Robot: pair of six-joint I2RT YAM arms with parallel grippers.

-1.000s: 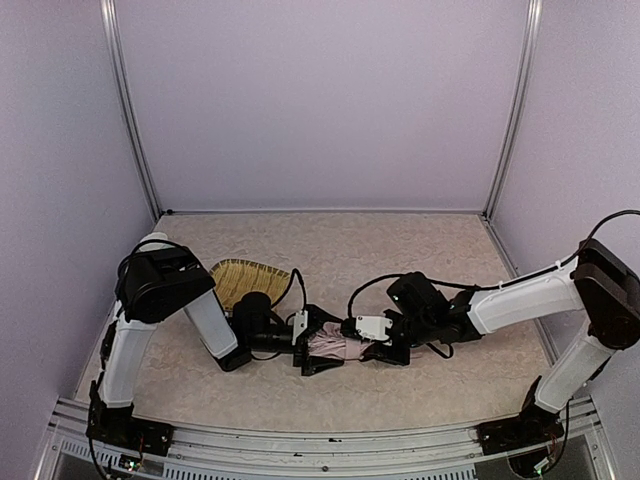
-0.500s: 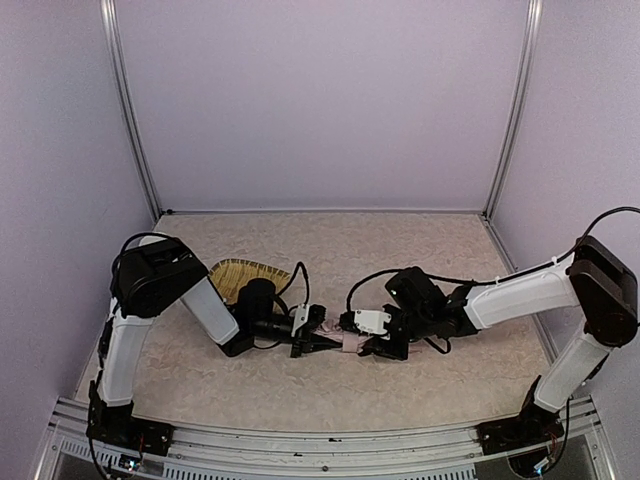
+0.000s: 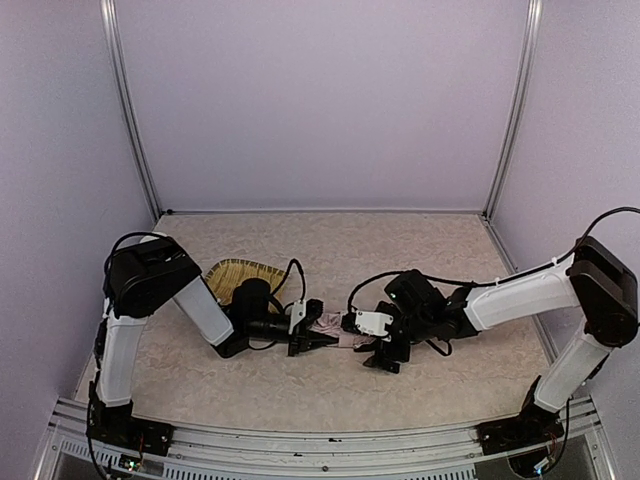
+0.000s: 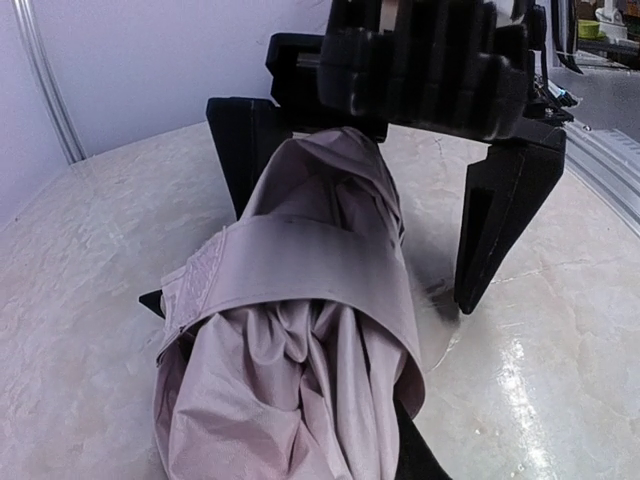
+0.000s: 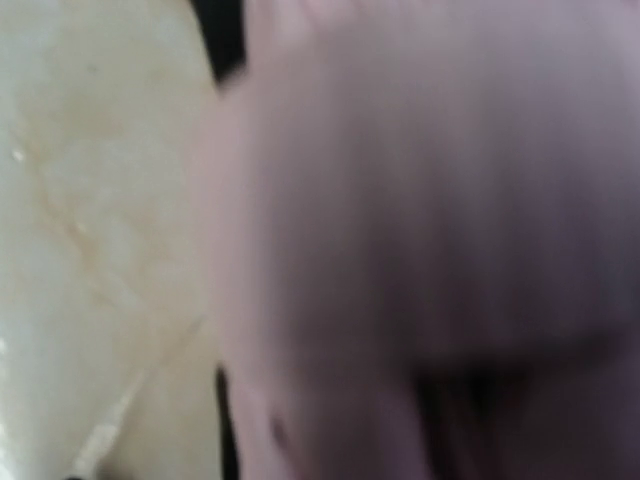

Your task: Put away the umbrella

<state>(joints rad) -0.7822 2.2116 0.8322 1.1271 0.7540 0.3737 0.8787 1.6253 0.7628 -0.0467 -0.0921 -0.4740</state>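
Overhead: the umbrella [image 3: 330, 324] lies on the bench [image 3: 400, 250], its left end clamped in the left end effector [image 3: 312, 328]; the right end effector [image 3: 364, 340], gripping it before, now gapes wide. Left wrist: strapped pink folds. Right wrist: pink blur.

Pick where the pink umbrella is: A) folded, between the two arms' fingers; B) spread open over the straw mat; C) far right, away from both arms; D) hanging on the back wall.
A: the umbrella is a folded pink bundle with the left fingers at one end and the right fingers spread either side of the other; the straw mat lies apart, further back.
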